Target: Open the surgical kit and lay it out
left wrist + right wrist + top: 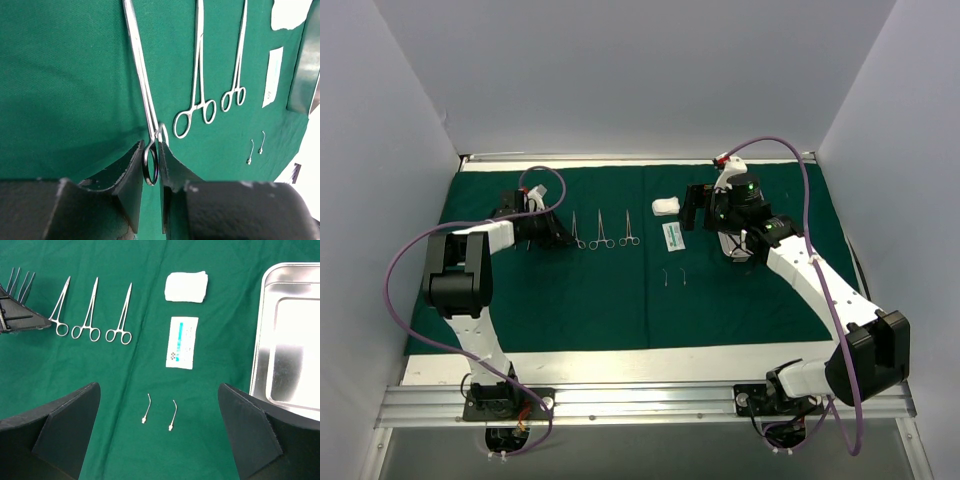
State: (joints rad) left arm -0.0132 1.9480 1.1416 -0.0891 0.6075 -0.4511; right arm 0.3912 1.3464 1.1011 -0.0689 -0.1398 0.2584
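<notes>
The dark green drape (570, 300) lies spread flat. On it three scissor-like forceps lie in a row. My left gripper (150, 146) has its jaws narrowly parted around the ring handle of the leftmost forceps (142, 85), which is tipped on edge. The other two forceps (197, 90) (239, 65) lie flat. White gauze (186, 286), the white-green packet (182, 342) and two small curved needle tips (146, 410) lie mid-cloth. My right gripper (160, 430) hangs wide open above them with nothing in it. The steel tray (295, 340) sits to its right.
Tweezers (20, 280) lie on the cloth just beyond the left gripper (563, 238). The right gripper (705, 210) hovers over the cloth to the tray's left. White walls close in the table on three sides, and a bare white strip (620, 365) runs along the front.
</notes>
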